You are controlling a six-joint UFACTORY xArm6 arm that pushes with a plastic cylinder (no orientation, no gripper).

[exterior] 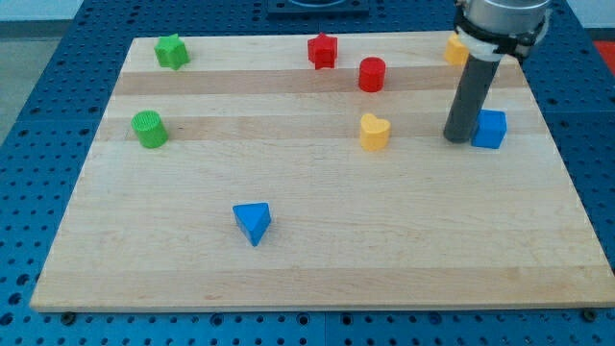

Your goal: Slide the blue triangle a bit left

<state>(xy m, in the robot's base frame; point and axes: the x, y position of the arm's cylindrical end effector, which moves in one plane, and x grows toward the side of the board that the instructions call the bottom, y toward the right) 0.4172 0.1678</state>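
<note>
The blue triangle (253,222) lies on the wooden board (317,259) at the view's lower left of centre. My tip (458,138) rests on the board at the view's right, far from the triangle, up and to its right. The tip stands just left of a blue cube (491,129), touching or nearly touching it.
A yellow heart-shaped block (375,132) sits left of the tip. A red cylinder (372,74) and a red star (323,51) are near the top. A yellow block (455,49) is partly hidden behind the rod. A green star (172,52) and a green cylinder (149,129) are at the left.
</note>
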